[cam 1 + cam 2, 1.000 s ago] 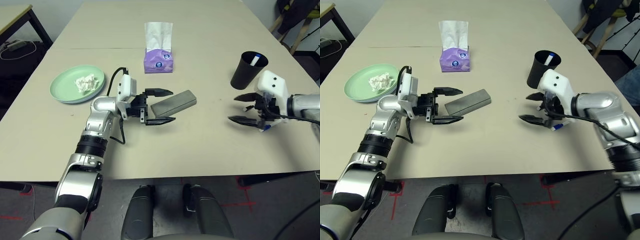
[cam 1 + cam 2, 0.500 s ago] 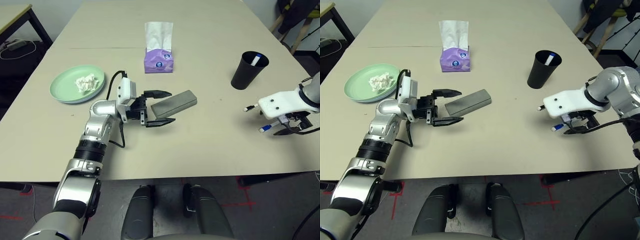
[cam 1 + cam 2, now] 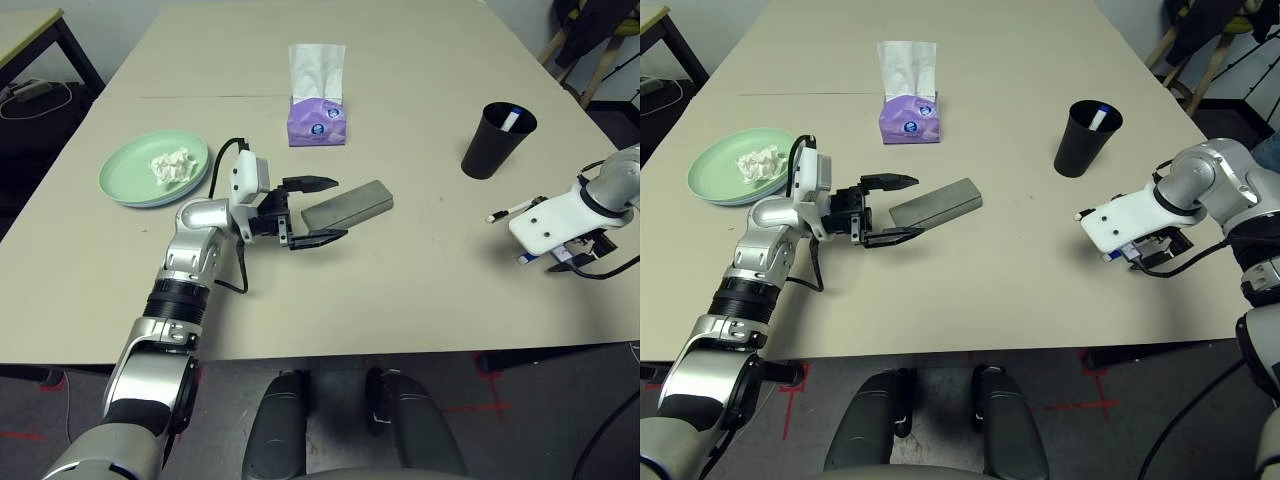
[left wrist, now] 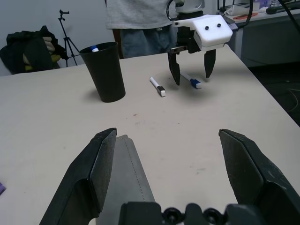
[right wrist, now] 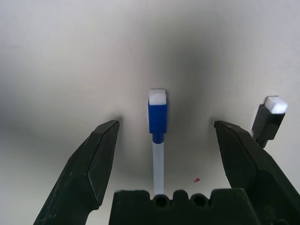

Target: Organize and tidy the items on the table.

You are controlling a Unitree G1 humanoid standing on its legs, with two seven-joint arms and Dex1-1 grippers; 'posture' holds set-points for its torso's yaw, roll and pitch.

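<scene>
Both forearms are silver metal with black ribbed bands at the joints. Each wrist carries a white boxy camera housing; the right one shows two small dark screw holes. The left gripper (image 3: 316, 211) and right gripper (image 4: 191, 69) have two black tapered fingers each. Thin black cables loop beside both wrists.

On the light beige bench (image 3: 420, 300) we see a long grey glasses case (image 3: 348, 205) lying flat and closed near the middle. A pale green plate (image 3: 130, 180) sits at the left, with a crumpled white tissue wad (image 3: 170, 166) resting on it. The black cup (image 3: 497, 138) stands upright at the right with one marker upright inside. Two white marker pens lie flat near it, one blue-capped (image 5: 157, 118), one black-capped (image 4: 157, 86).
</scene>
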